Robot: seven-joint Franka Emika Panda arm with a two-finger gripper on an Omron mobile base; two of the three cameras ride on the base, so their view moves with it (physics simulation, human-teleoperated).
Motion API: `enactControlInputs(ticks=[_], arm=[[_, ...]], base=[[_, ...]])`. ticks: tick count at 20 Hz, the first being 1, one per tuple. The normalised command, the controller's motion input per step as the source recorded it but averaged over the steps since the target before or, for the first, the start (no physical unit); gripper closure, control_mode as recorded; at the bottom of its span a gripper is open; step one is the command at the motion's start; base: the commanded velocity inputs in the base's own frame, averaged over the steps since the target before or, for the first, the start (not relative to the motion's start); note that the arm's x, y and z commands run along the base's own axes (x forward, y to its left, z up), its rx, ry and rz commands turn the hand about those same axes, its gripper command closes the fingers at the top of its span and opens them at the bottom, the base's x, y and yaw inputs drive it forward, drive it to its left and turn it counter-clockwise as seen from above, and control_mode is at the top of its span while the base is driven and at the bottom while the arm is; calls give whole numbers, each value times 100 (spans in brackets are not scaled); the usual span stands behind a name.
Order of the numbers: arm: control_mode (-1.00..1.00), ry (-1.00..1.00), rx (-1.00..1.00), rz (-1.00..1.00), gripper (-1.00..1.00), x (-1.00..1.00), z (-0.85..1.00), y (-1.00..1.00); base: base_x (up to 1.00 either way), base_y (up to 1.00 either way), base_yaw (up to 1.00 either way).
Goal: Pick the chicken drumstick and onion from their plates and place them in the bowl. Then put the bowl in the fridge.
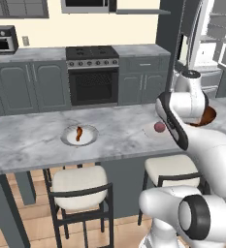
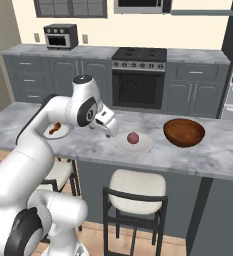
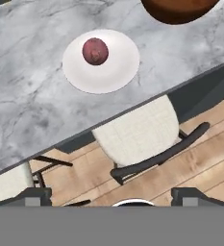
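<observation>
The chicken drumstick (image 1: 79, 134) lies on a grey-rimmed plate (image 1: 68, 138) at the left of the marble island. The reddish-purple onion (image 3: 95, 51) rests on a pale plate (image 3: 118, 72) further right; it also shows as the onion (image 2: 133, 138) on its plate (image 2: 143, 146). The reddish-brown bowl (image 2: 184, 132) stands empty to the right of that plate. My gripper (image 2: 108, 133) hovers high up, on the near side of the onion's plate, open with nothing between its tips (image 3: 36, 196). The fridge (image 1: 206, 43) stands open at the far right.
Cushioned stools (image 1: 79, 181) (image 2: 136, 185) are tucked under the island's near edge. A stove and grey cabinets (image 2: 138, 75) line the back wall. My own arm (image 1: 182, 126) covers part of the bowl in the left base view.
</observation>
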Motion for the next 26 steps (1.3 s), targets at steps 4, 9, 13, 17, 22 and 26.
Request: enactControlInputs(ticks=[4,9,13,17,22,26], arm=[[-100,0,0,-44,-100,38,-24,-23],[-100,0,3,-13,-100,46,-19,-30],[-100,0,7,-6,-100,39,-25,-32],[-100,0,9,0,-100,41,-17,-22],[-100,2,0,0,-100,42,-9,-5],[-100,5,0,0,-100,46,-13,0]], base=[[0,0,0],[0,0,0],[0,0,0],[0,0,0],[0,0,0],[0,0,0]])
